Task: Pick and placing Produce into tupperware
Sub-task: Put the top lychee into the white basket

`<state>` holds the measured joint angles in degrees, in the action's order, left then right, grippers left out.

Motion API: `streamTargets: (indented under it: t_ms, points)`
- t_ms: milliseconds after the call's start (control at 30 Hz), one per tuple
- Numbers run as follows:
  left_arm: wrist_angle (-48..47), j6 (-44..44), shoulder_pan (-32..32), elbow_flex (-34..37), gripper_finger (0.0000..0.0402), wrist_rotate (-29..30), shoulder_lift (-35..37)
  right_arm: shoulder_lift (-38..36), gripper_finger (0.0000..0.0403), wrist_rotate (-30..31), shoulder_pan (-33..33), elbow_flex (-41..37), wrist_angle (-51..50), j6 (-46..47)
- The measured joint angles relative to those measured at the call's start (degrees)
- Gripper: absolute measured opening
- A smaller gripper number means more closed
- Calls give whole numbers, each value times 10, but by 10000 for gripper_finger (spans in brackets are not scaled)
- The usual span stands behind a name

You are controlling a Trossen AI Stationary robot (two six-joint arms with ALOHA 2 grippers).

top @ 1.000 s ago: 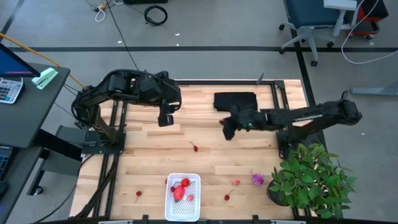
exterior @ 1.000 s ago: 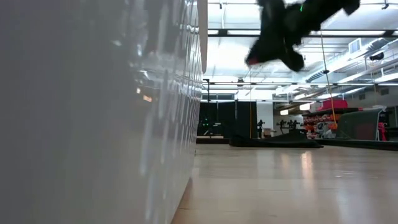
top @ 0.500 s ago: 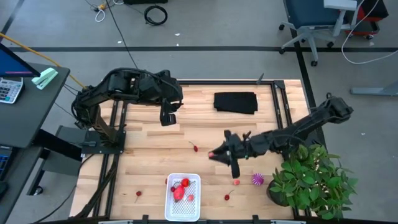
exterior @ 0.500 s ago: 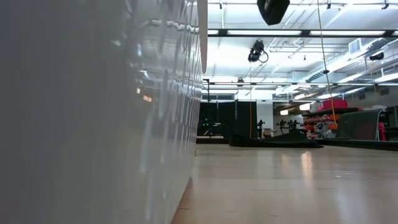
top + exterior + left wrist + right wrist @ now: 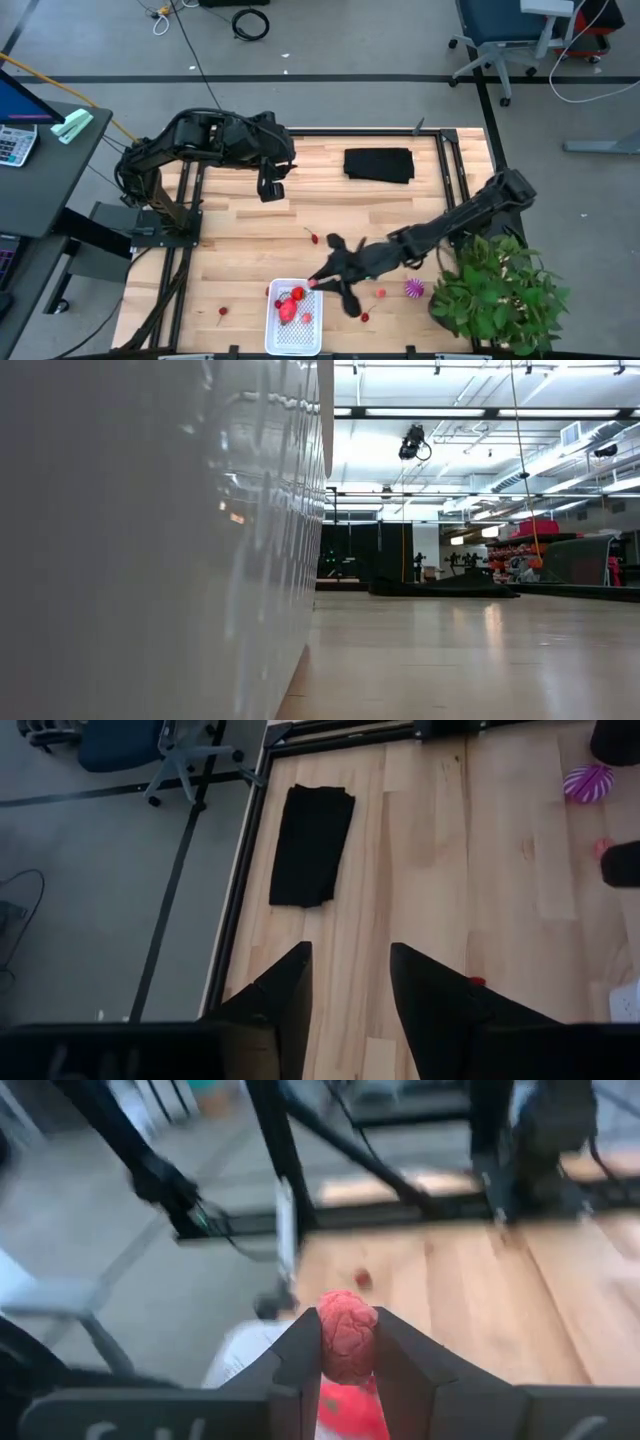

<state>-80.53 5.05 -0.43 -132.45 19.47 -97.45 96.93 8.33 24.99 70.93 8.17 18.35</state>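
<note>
The white tupperware (image 5: 310, 335) sits near the table's near edge with red produce (image 5: 292, 304) inside; its wall (image 5: 150, 540) fills the left of the low view. My right gripper (image 5: 314, 283) hovers over the tupperware's far right corner, shut on a bumpy red-pink piece (image 5: 347, 1335). Small red pieces (image 5: 315, 238) (image 5: 380, 293) (image 5: 365, 317) (image 5: 222, 311) and the spiky purple piece (image 5: 414, 289) lie on the wood. My left gripper (image 5: 268, 186) waits open above the table's far left part, shown also in its wrist view (image 5: 350, 985). My right gripper pinches the bumpy red-pink piece by its two sides (image 5: 330, 1342) between both fingers (image 5: 300, 1365). The piece is lifted clear, above the tupperware (image 5: 235, 1360) and the red piece (image 5: 355, 1415) lying inside it.
A folded black cloth (image 5: 380, 163) lies at the table's far edge. A green potted plant (image 5: 500, 290) stands at the near right corner, close to the right arm. Bare wood lies open between the cloth and the tupperware.
My right gripper has swept from beside the black cloth toward the near edge and the table's left, ending over the tupperware and carrying the red-pink piece along. It has dropped out of the low view. The left arm has kept still.
</note>
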Motion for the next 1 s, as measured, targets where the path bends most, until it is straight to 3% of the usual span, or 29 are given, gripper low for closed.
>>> streamTargets:
  t_ms: [167, 567, 767, 1000]
  points:
    - [-4, 6, 0, 0, 139, 0, 0, 82, 87, -9, -1, 105, -126, 23]
    - [-8, 1, 0, 0, 141, 0, 0, 206, 88, -199, 0, 160, -138, 91]
    - [-7, 1, 0, 0, 136, 0, 0, 227, 95, -208, -2, 159, -191, 90]
    - [-3, 1, 0, 0, 132, 0, 0, 226, 106, -207, -14, 160, -179, 56]
